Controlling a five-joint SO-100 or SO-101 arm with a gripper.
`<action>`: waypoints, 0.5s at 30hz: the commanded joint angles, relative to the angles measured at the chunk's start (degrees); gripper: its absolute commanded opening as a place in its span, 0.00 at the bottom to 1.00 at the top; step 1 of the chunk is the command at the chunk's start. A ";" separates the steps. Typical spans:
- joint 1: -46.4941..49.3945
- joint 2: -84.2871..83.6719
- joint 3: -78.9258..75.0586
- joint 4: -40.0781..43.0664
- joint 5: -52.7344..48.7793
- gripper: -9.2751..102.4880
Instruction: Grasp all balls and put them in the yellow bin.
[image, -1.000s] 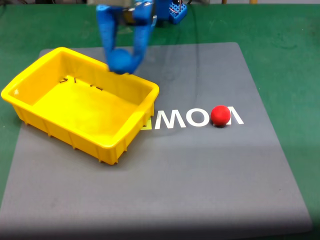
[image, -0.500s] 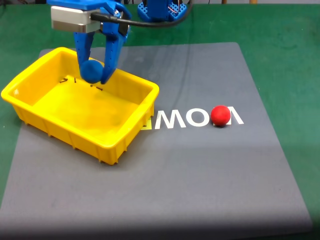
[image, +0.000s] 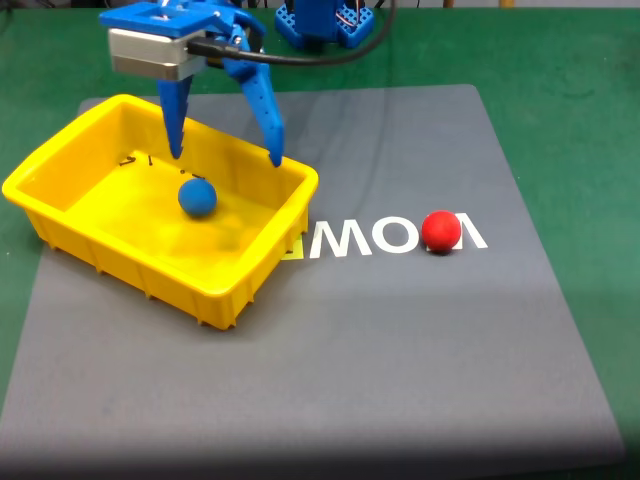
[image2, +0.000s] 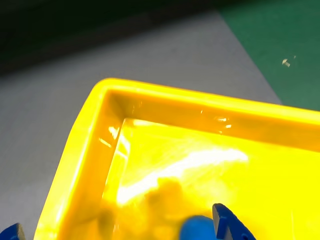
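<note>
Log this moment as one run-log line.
gripper: open over yellow bin | blue ball: inside bin, free of fingers | red ball: on grey mat, pending

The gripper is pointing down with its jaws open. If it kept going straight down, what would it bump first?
Probably the yellow bin: the gripper hangs over its floor. The blue ball lies about under the gap, so it might touch that first; depth is unclear.

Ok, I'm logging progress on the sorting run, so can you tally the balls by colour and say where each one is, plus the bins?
Blue balls: 1, the blue ball inside the yellow bin, below the open pincer.
Red balls: 1, the red ball on the grey mat.
Yellow bins: 1.
Total: 3 things.
</note>
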 joint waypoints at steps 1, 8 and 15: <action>-5.19 7.03 -1.32 3.16 -2.20 0.46; -19.51 12.30 -0.79 9.14 -2.37 0.45; -29.00 8.70 0.18 14.50 -0.79 0.43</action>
